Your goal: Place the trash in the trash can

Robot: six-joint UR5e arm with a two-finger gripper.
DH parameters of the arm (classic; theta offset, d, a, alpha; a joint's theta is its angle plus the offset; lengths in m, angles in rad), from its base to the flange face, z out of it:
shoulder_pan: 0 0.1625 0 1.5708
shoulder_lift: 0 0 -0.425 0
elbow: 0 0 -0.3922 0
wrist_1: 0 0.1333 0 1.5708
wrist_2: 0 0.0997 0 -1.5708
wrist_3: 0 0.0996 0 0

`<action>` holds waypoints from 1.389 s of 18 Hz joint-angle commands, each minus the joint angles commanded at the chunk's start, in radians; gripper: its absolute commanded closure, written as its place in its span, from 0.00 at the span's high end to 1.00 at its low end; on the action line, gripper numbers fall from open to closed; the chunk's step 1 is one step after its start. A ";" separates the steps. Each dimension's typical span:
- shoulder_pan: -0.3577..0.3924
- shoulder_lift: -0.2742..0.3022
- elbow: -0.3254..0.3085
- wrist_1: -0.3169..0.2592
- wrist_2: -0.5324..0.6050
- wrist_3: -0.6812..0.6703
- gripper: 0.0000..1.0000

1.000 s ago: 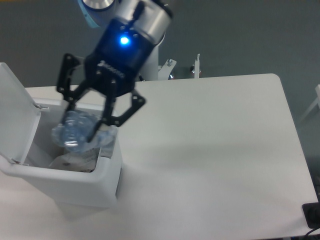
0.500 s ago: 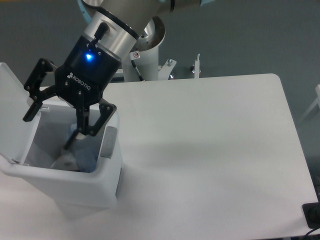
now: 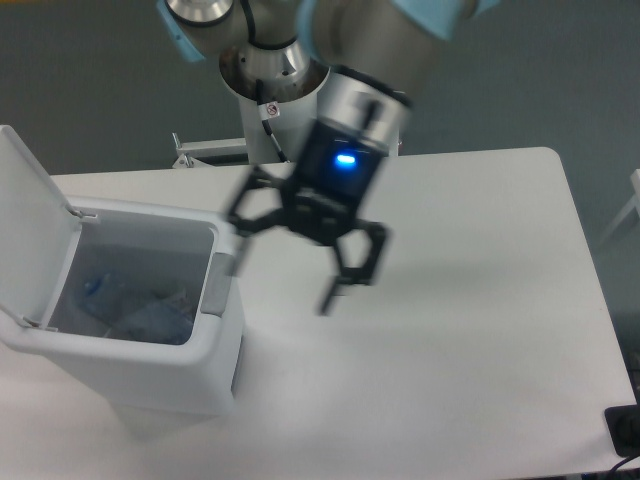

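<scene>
Pincer (image 3: 285,262) agape beside trash can (image 3: 150,375)

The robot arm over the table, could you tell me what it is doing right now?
It is clearing trash into the trash can. The gripper is open and empty above the table, beside the can, blurred by motion. The lid stands open, and the crushed bottle lies inside. No trash is visible on the table.
</scene>
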 joint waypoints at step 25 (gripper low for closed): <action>0.005 -0.207 0.149 -0.334 0.847 0.752 1.00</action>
